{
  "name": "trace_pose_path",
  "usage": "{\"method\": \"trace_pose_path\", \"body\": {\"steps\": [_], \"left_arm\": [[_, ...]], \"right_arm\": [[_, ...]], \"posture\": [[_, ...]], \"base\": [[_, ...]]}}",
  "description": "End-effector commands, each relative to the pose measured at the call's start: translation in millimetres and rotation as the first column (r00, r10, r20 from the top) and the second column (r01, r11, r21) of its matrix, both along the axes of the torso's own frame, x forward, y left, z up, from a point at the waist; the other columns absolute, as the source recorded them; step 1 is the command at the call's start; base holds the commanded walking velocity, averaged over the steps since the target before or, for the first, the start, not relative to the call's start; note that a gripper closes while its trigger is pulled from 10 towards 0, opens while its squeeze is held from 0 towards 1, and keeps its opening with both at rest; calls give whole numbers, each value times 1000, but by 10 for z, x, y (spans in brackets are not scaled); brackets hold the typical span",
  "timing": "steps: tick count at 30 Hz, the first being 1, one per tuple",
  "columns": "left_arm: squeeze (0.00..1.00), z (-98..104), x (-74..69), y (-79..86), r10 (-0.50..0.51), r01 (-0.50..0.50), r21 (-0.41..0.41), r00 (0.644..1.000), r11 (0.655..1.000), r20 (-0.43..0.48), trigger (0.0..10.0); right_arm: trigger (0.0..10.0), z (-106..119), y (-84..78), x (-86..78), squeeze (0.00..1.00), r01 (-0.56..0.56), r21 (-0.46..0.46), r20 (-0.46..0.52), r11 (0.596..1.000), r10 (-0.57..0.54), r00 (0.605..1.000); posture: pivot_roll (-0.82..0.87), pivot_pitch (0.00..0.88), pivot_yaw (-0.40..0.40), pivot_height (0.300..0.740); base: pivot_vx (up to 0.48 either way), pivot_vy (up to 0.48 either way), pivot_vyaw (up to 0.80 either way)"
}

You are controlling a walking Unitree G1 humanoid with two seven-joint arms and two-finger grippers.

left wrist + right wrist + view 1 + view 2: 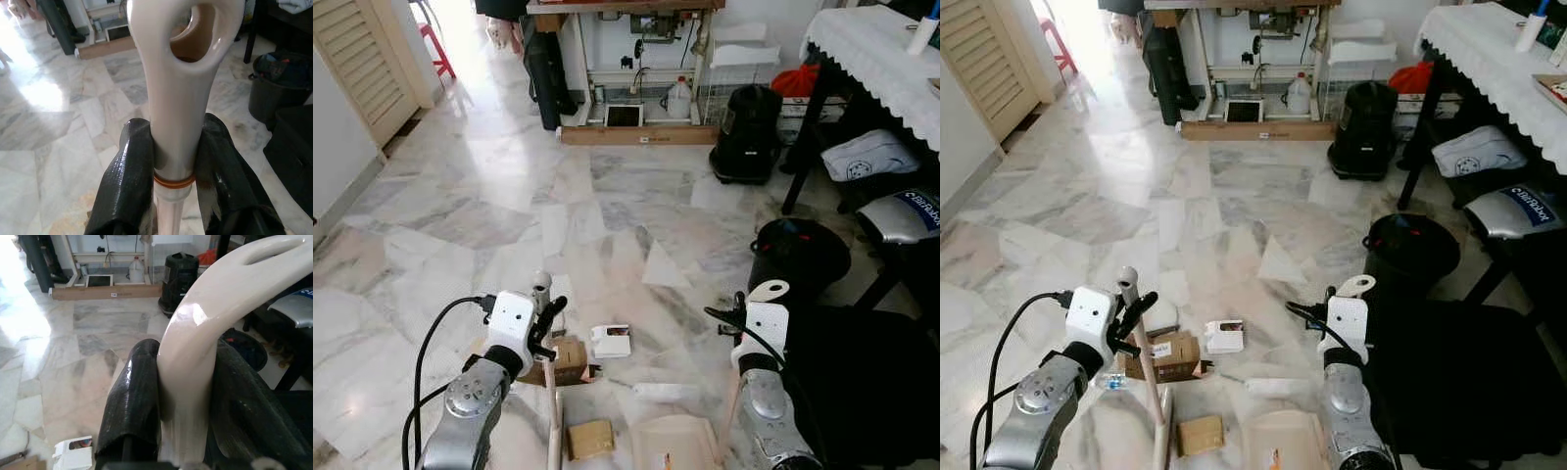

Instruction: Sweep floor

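On marble floor (pixel 489 196) ahead: cardboard box (pixel 1175 357), white packet (pixel 1225 336) unswept; left end effector (pixel 173 161) clamps broom handle (pixel 178 98), right end effector (pixel 188 396) clamps dustpan handle (pixel 195 333); sweeping barely begun

- 2 grippers: left gripper (pixel 175 161), right gripper (pixel 188 396), each clamped on 1 cream handle: broom handle (pixel 178 93), dustpan handle (pixel 195 333)
- 2 brown boxes (pixel 1167 357) (pixel 1200 434) just beyond left gripper
- 1 white box (pixel 1224 336) between grippers
- 1 black bin, 1 black vacuum cleaner: (pixel 1412 250) past right gripper, (pixel 1365 130) farther off
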State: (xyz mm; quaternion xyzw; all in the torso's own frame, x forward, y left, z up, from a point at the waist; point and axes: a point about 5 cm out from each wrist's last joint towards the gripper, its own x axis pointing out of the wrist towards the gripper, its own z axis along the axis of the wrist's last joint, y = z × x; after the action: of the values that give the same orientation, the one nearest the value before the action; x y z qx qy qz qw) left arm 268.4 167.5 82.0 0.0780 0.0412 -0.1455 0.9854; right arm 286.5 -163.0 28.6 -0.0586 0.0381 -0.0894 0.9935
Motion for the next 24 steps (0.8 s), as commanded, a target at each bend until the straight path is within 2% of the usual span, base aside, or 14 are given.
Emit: {"method": "trace_pose_path", "body": {"steps": [1,13,19,24], "left_arm": [[0,56,44,25,-6,5,25,1000,1000,24,10000],[0,110,63,0,-8,7,13,999,1000,52,10000],[0,147,71,7,-8,7,15,997,1000,76,10000],[0,161,76,9,-13,12,20,997,1000,79,10000]], "right_arm": [[10000,57,61,54,0,-15,19,33,1000,15,999],[10000,74,179,147,0,-52,38,21,998,51,998],[10000,51,147,184,0,-34,42,-14,999,34,999],[10000,-12,131,153,0,-28,43,-50,999,31,998]], "posture": [[95,53,56,740],[121,58,61,740],[126,68,73,740],[131,69,75,740]], "base": [[0,0,0],[0,0,0],[0,0,0],[0,0,0]]}}
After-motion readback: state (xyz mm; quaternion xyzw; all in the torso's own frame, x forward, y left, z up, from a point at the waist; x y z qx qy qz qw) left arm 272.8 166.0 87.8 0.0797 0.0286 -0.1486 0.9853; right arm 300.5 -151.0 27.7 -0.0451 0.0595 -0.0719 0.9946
